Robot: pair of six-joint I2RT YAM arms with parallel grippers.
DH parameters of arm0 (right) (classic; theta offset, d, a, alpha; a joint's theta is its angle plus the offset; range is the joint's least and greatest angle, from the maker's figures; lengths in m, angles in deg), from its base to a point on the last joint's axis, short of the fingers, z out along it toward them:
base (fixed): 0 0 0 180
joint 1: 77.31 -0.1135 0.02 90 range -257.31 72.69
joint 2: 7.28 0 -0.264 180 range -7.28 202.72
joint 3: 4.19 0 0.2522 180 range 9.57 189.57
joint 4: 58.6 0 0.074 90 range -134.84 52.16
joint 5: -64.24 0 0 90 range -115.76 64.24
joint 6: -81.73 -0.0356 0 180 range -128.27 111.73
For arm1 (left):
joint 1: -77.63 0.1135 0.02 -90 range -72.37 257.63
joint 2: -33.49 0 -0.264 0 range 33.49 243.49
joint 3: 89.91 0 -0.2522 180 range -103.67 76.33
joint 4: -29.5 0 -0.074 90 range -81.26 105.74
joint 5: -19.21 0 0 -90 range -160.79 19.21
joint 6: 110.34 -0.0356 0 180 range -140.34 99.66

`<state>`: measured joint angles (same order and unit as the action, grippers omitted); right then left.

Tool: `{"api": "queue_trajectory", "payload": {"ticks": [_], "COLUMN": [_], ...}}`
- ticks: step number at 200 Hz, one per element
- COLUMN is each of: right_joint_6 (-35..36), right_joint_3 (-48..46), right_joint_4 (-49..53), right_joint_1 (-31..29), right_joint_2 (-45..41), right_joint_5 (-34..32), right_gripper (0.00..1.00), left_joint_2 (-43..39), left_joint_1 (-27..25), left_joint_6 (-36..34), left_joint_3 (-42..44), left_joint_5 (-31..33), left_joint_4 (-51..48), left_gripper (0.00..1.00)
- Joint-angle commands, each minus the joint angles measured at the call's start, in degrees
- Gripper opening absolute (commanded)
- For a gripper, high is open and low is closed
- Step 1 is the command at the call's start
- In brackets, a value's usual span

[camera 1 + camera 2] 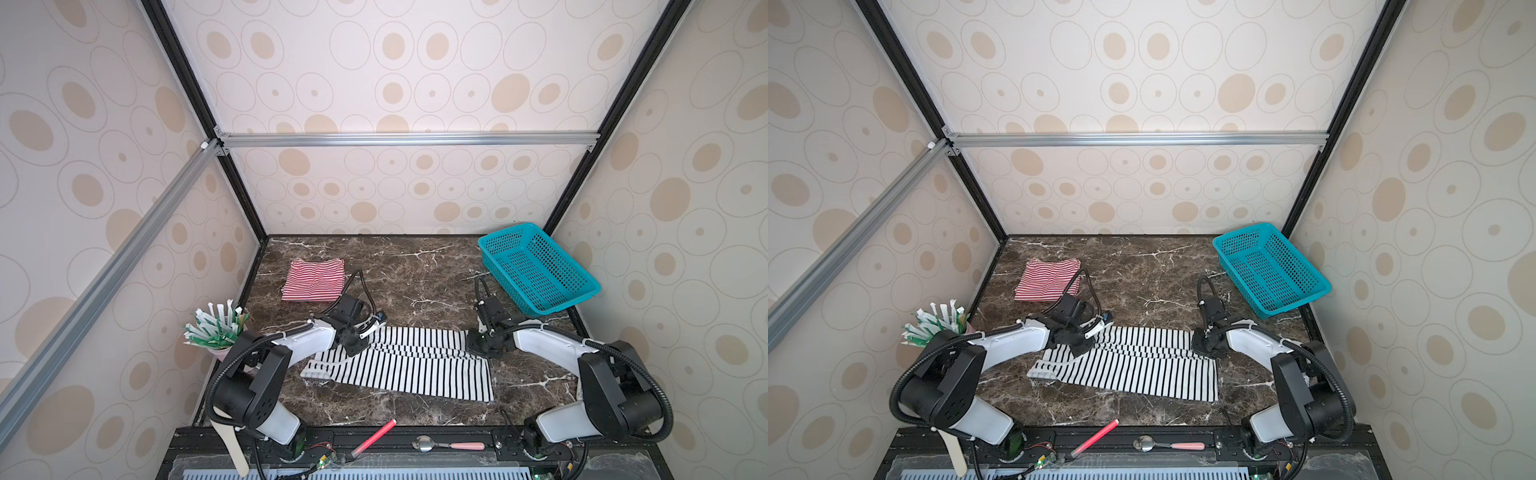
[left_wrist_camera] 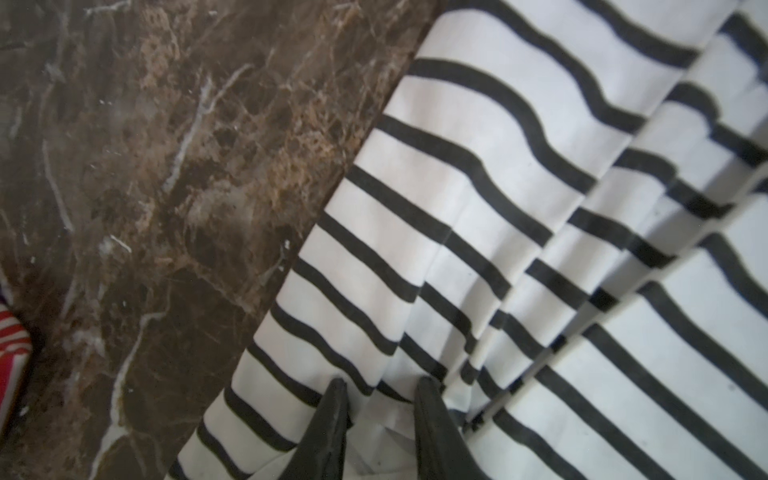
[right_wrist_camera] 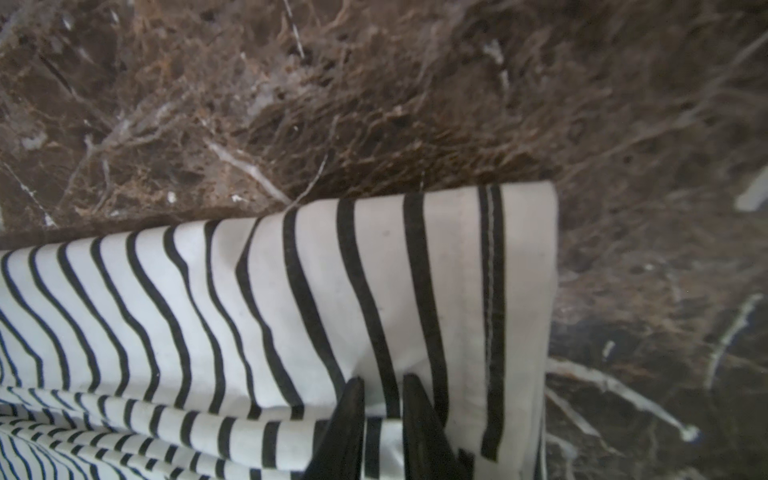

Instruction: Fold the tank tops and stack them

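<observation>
The black-and-white striped tank top lies spread sideways across the front middle of the marble table, and its far long edge is lifted into a fold. My left gripper is shut on bunched cloth at the left end of that fold. My right gripper is shut on the doubled hem at the right end. The red-and-white striped tank top lies folded at the back left, clear of both grippers. A corner of the red-and-white top shows in the left wrist view.
A teal mesh basket sits tilted at the back right corner. A cup of wrapped sticks stands at the table's left edge beside the left arm. On the front rail lie a red stick, a spoon and a wooden spatula.
</observation>
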<state>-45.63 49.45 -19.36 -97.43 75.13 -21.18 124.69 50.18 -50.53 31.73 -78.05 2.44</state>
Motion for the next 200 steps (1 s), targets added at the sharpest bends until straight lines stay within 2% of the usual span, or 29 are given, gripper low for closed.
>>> {"api": "queue_trajectory", "payload": {"ticks": [1, 32, 57, 93, 156, 171, 200], "right_joint_6": [-4.07, -5.7, -6.0, -5.18, -0.78, -0.52, -0.93], "right_joint_3": [-3.23, -4.34, -5.93, -5.44, -4.22, -4.37, -3.2], "right_joint_4": [5.6, 10.78, 13.04, 16.33, 14.36, 12.82, 12.02], "right_joint_1": [0.65, 2.27, 5.95, 6.06, 5.98, 5.67, 4.39], "right_joint_2": [-3.01, -10.07, -16.11, -21.67, -15.53, -14.21, -11.88], "right_joint_5": [-4.21, -10.57, -9.42, -10.24, -5.35, -3.57, -4.05], "right_gripper": [0.2, 0.21, 0.21, 0.22, 0.22, 0.22, 0.22], "left_joint_2": [6.67, 14.14, 19.55, 27.08, 42.99, 47.85, 56.43], "left_joint_1": [-1.35, -3.8, -6.6, -9.19, -7.54, -5.68, -3.17], "left_joint_6": [-1.8, -2.2, -2.4, -2.2, -7.21, -7.79, -6.47], "left_joint_3": [-2.72, -11.09, -17.5, -29.76, -52.69, -61.52, -80.8], "left_joint_5": [3.26, 2.1, 2.61, 2.06, 10.06, 11.62, 13.35], "left_joint_4": [-5.61, -7.91, -8.94, -11.92, -15.63, -17.9, -22.94], "left_gripper": [0.29, 0.29, 0.28, 0.28, 0.26, 0.26, 0.27]}}
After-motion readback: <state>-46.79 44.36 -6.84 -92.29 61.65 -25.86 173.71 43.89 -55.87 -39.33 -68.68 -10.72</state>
